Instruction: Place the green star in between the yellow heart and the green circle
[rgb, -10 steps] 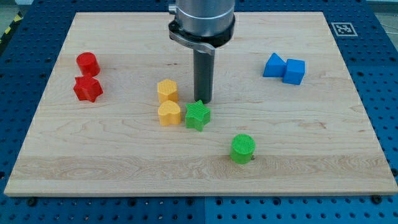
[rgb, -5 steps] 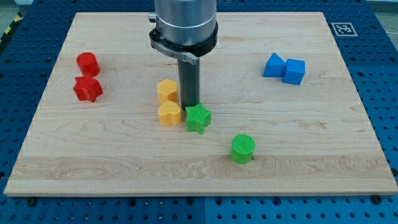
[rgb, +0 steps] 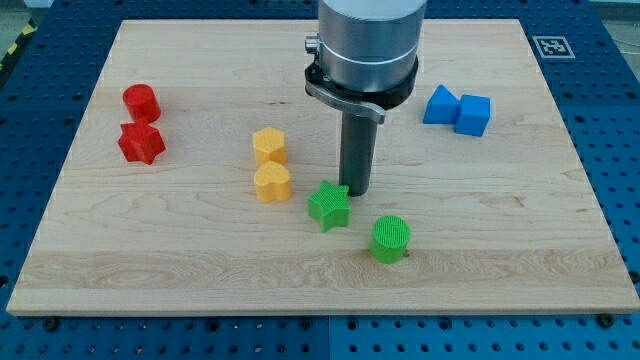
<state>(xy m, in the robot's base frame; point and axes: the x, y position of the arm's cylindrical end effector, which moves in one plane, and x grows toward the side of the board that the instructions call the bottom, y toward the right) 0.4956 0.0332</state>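
Observation:
The green star (rgb: 328, 206) lies on the wooden board (rgb: 180, 250) between the yellow heart (rgb: 272, 182) at its left and the green circle (rgb: 390, 239) at its lower right, touching neither. My tip (rgb: 355, 193) stands just above and to the right of the star, close to its upper right point. A yellow hexagon block (rgb: 269, 146) sits directly above the heart.
A red cylinder (rgb: 141, 101) and a red star-like block (rgb: 140, 143) sit at the view's left. A blue triangle (rgb: 440, 104) and a blue cube (rgb: 474, 114) sit together at the upper right.
The green star has slid down and to the right, away from the heart. My tip went left behind the star, then swung to the star's upper right.

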